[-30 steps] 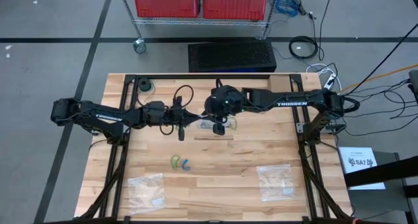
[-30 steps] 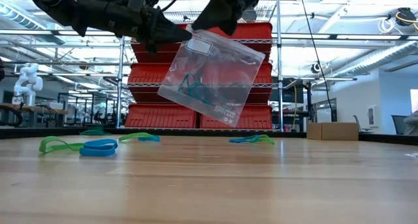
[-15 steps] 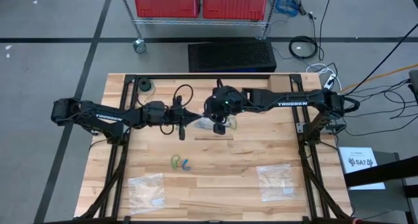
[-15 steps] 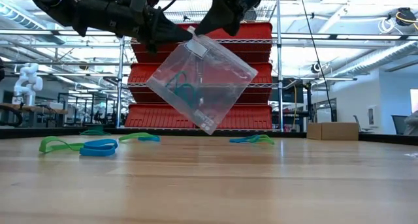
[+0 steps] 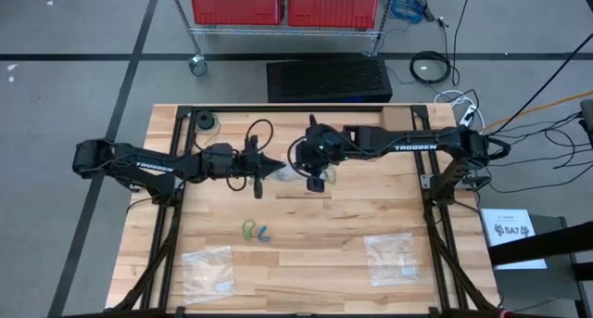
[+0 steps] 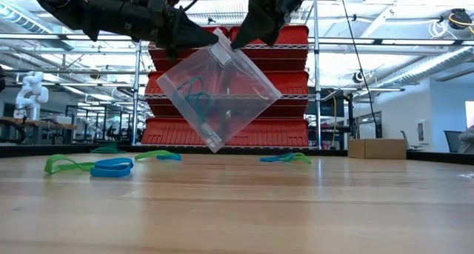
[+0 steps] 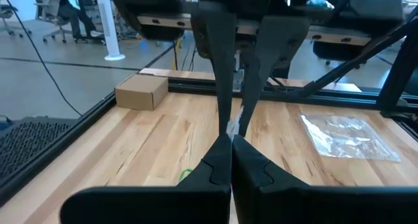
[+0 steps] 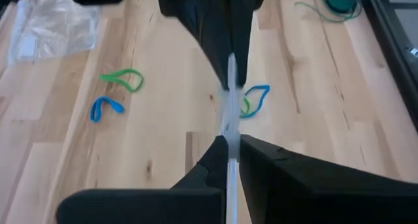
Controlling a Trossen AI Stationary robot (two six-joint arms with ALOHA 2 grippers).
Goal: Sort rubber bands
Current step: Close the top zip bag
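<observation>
A clear plastic bag (image 6: 222, 98) with green and dark rubber bands (image 6: 201, 93) inside hangs over the table's middle. My left gripper (image 6: 211, 38) and my right gripper (image 6: 237, 41) are both shut on its top corner, close together. Loose rubber bands lie flat on the wood. A green one (image 5: 248, 229) and a blue one (image 5: 264, 233) lie nearer the front edge. A blue and green pair (image 8: 251, 100) lies under the bag. My left gripper pinches the bag's top edge (image 7: 234, 127) between its two fingers, level, from the table's left. The bag hangs clear of the table below the fingers. My right gripper pinches the same top edge (image 8: 228, 119) right beside the left fingers. It comes slanting down from the table's right, and the bag hangs edge-on below it.
Two more clear bags lie flat near the front edge, one at the left (image 5: 208, 272) and one at the right (image 5: 391, 258). A dark green band (image 5: 206, 122) lies at the far left corner. Black frame rails (image 5: 278, 108) run along the table's sides.
The hanging bag has turned about its held top corner: its lower end has swung toward the table's left and sunk closer to the wood. My right gripper has tipped further downward over that corner. My left gripper has kept still.
</observation>
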